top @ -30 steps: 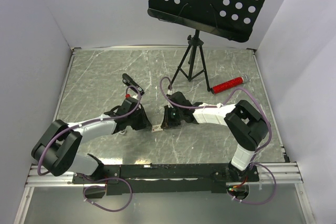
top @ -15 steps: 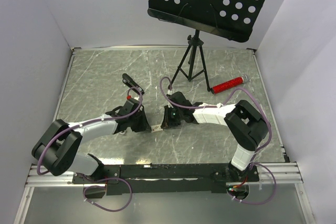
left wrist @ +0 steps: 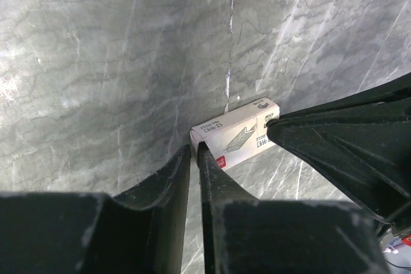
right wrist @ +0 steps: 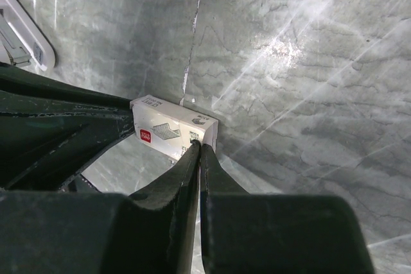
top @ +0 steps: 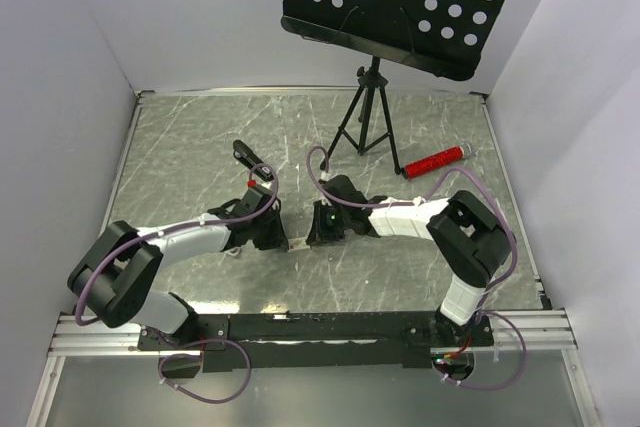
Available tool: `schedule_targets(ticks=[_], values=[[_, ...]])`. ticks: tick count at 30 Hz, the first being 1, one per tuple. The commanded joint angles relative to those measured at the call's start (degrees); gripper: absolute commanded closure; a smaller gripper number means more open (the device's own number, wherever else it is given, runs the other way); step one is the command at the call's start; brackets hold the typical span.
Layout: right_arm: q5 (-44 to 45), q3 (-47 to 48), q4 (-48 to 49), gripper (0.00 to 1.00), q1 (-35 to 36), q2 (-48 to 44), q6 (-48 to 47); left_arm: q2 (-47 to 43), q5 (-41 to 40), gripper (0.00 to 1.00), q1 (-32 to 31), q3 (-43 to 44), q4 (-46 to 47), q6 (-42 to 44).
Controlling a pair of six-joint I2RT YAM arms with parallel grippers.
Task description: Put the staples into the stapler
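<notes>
Left claw (left wrist: pixel 196 147) is almost closed, with only a thin slit between its two fingers. Its tips touch one short end of the little tan-and-white box (left wrist: pixel 237 134). Right claw (right wrist: pixel 200 145) is closed tight, with its tips pressed on the other end of that box. I cannot tell if either claw has nipped a flap or only pushes on the card.

No loose staples show anywhere. The box has a picture of staples on it, so I think the staples are inside. The box lies flat in the middle of the table (top: pixel 400 127). Pressing on both ends keeps it from sliding, and that looks like a way to get it open. The stapler (top: pixel 252 159) sits near, at 11 o'clock from the box.

Left arm (top: pixel 180 242) lies low and reaches in from 9 o'clock. Right arm (top: pixel 415 217) lies low too, with its elbow bent at 4 o'clock, and reaches in from 3 o'clock.
</notes>
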Motion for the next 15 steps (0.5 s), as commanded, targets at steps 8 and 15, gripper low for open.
schedule_targets(ticks=[8,15], values=[[-3.0,-3.1,6.4,0.97,-0.7,-1.5,2.6,1.4,-0.1,0.99,-0.7,2.7,0.8,0.8],[-0.8,-4.4,3.9,1.0,-2.6,-4.4,1.3,2.1,-1.7,0.99,-0.7,4.4,-0.3,1.2]])
